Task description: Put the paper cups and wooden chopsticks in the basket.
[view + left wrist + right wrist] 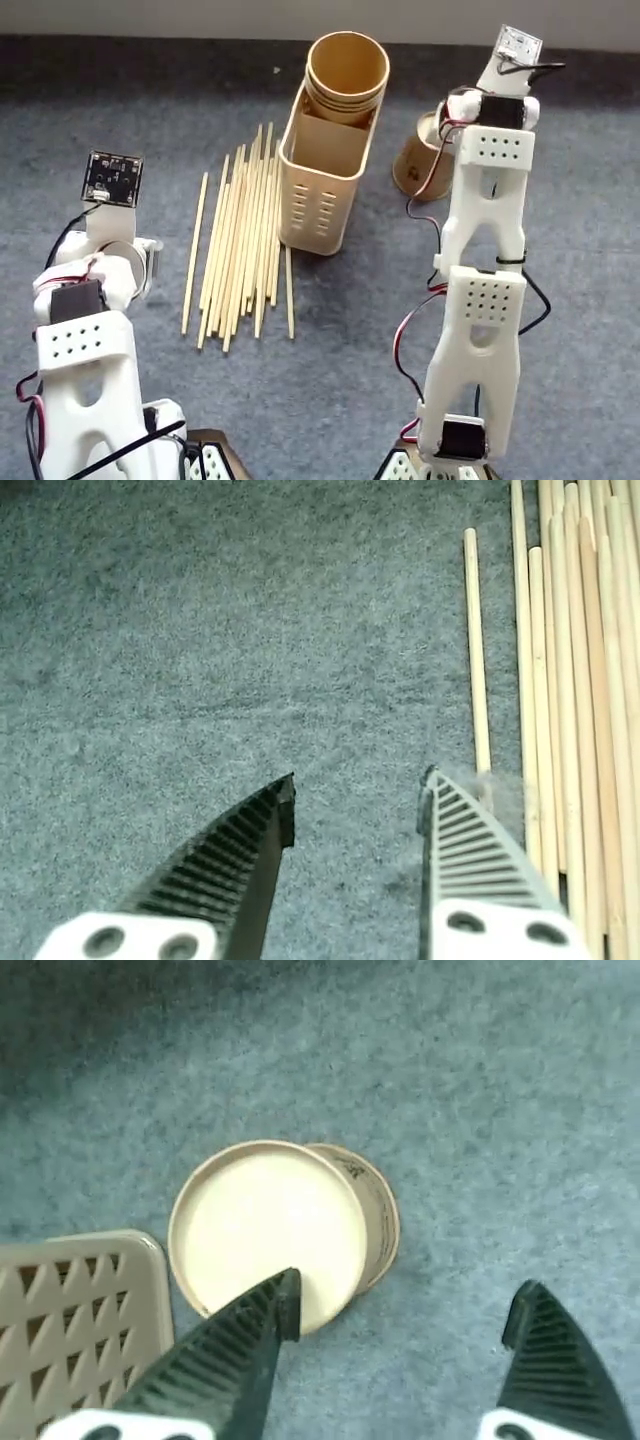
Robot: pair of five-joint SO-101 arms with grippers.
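Grey carpet covers the whole table; take the basket as your reference, standing mid-table toward the far edge.

- Basket: tall, tan, slotted walls. A stack of cups sits in its far compartment, rims above the wall. A corner of the basket also shows in your right wrist view.
- Loose cup: on the carpet just beside the basket, on your right arm's side, near but apart from the wall. From the right wrist it shows its flat base, so it looks mouth down.
- Chopsticks: a loose bundle lying flat along the basket's other side, roughly parallel. The nearest ones lie against or just beside the wall, and one outlier lies farthest from the basket. From the left wrist they run as pale rods.
- Your right gripper: wide open, holding nothing, hanging over the loose cup. One finger overlaps the cup's base in that view, and the other is over bare carpet on the side away from the basket. You cannot tell whether it touches the cup.
- Your left gripper: partly open, holding nothing, over carpet beyond the chopsticks from the basket. One fingertip sits just beside the outlying stick.
- Left arm: well apart from the basket. Right arm: stretched out alongside the basket.
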